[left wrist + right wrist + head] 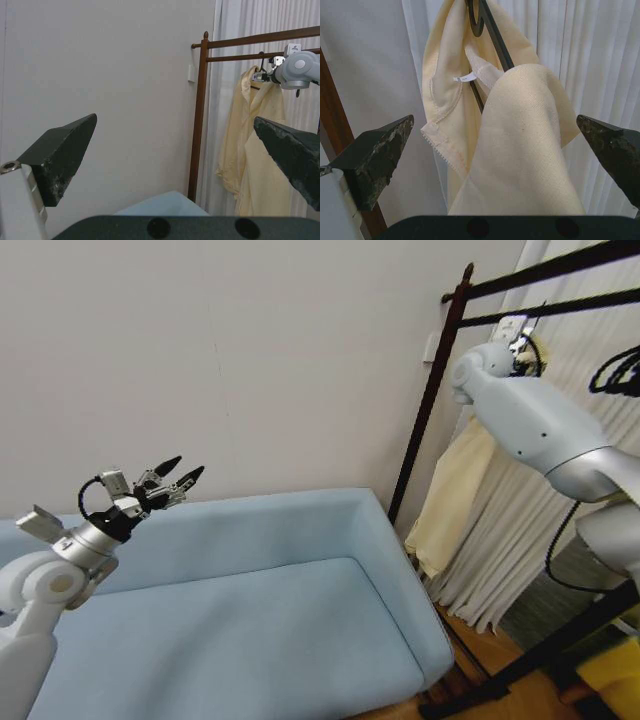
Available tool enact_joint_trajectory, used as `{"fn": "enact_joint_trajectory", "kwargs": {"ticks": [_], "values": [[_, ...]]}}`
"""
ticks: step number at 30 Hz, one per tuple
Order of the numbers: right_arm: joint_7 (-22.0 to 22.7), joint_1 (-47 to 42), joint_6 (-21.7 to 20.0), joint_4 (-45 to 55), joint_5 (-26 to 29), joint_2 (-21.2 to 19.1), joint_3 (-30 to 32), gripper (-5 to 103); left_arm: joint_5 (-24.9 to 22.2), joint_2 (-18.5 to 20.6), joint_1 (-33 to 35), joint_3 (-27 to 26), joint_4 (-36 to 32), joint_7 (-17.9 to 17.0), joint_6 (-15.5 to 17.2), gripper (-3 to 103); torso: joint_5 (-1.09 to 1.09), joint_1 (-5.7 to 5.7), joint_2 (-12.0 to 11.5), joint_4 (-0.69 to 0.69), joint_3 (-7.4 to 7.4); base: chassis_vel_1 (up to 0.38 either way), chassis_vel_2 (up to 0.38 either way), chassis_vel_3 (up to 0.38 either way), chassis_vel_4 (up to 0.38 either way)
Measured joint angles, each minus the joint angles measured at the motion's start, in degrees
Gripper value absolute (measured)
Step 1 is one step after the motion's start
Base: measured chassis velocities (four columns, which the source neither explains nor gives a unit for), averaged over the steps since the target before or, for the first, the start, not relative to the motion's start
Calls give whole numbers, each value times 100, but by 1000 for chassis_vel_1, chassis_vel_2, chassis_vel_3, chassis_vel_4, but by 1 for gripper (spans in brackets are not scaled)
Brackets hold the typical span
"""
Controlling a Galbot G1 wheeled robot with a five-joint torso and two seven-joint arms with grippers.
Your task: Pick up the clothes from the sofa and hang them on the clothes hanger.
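At the clothes rack [432, 380], just beside the white curtain [515, 550], the cream garment [520, 150] is seen suspended on a black hanger [492, 35] from one of the dark rails. The garment is located well apart from the seat of the light blue sofa [270, 630]. The right pincer [495, 122] is raised to hanger height, directly in front of the garment; its fingers are spread wide and grip nothing. The left pincer [187, 467] is held above the sofa's backrest, near the wall, with its fingers also spread wide and holding nothing.
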Motion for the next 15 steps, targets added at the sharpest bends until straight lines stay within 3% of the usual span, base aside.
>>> {"fn": "enact_joint_trajectory", "kwargs": {"ticks": [15], "values": [[-8,291,-119,-47,36,169,-47,100,24,-98,58,-1,-61,43,10,100,-2,0,0,1,0,0,0,0,0]]}}
